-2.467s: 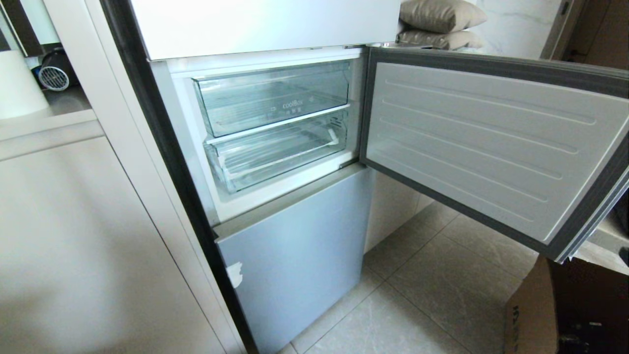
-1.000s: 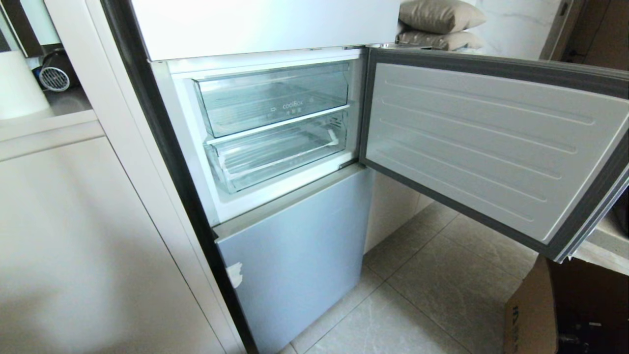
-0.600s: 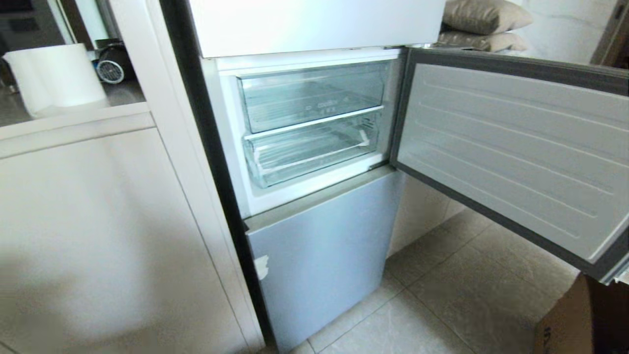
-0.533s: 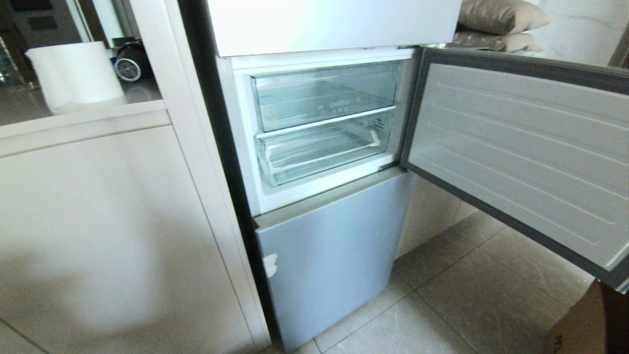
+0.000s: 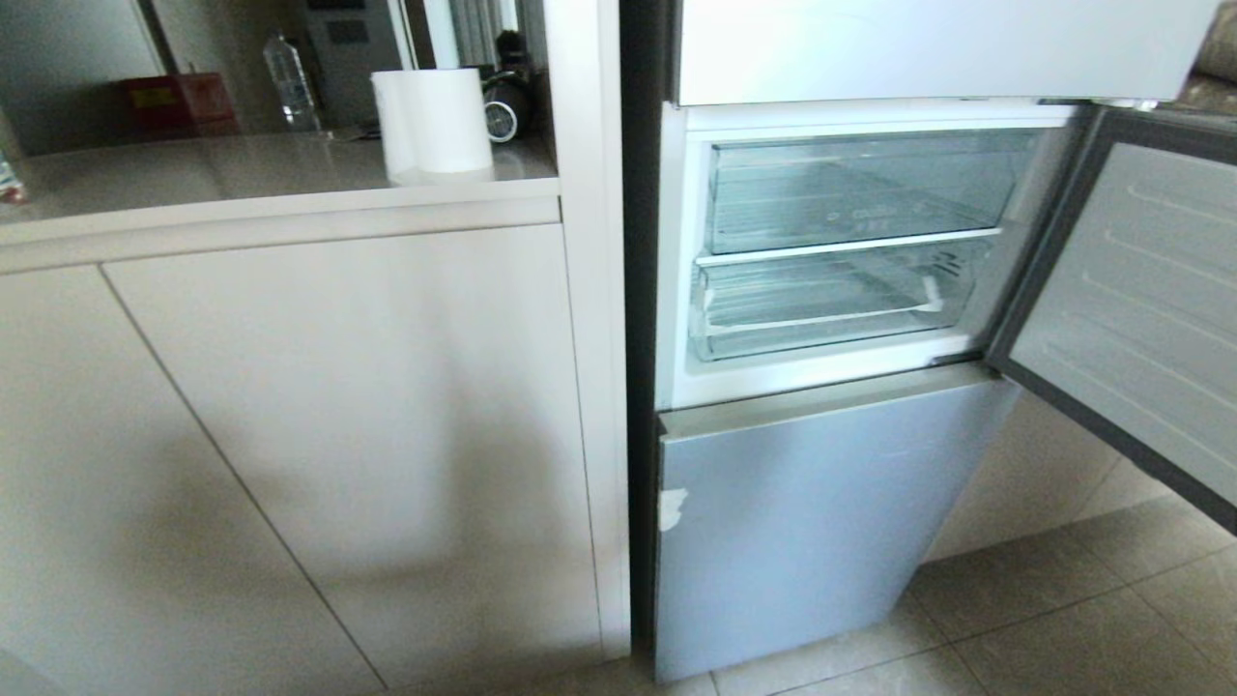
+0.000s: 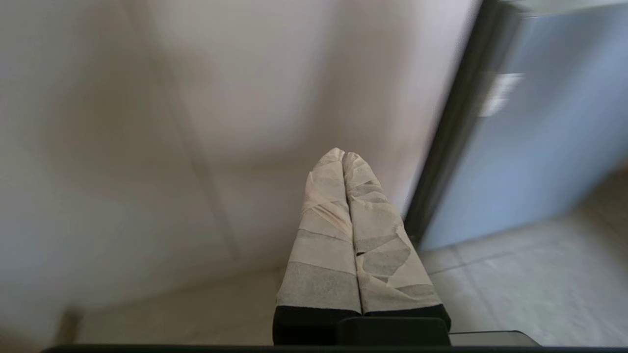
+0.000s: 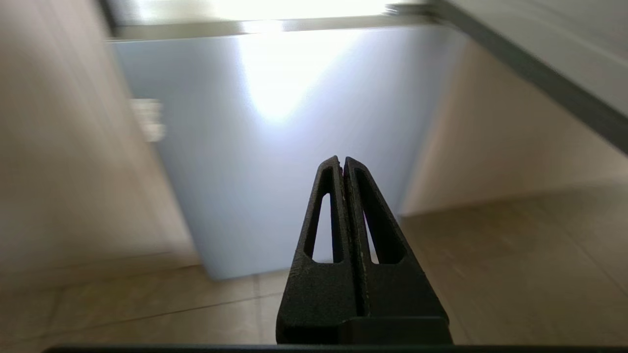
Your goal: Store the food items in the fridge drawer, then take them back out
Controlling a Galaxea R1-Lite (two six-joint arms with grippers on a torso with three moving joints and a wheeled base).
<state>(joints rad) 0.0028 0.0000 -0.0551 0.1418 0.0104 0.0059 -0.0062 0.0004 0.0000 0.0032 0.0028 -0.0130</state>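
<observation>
The fridge drawer (image 5: 821, 311), clear and shallow with a ribbed floor, sits pushed in on the lower shelf of the open fridge compartment, at the right of the head view. No food items show in any view. Neither arm appears in the head view. My left gripper (image 6: 343, 154), its fingers wrapped in pale tape, is shut on nothing and faces the white cabinet front (image 6: 196, 122) low near the floor. My right gripper (image 7: 342, 159), black, is also shut and empty, facing the fridge's grey lower door (image 7: 274, 147).
Above the drawer is a clear lettered bin (image 5: 860, 193). The compartment door (image 5: 1140, 319) stands swung out to the right. A white cabinet (image 5: 290, 435) fills the left, its countertop (image 5: 193, 174) bearing a paper roll (image 5: 432, 121) and a bottle (image 5: 280, 82). Tiled floor (image 5: 1063, 619) lies below.
The whole head view has swung left: the fridge now sits at the right and the countertop has come into sight. That is camera motion; nothing in the scene itself moved.
</observation>
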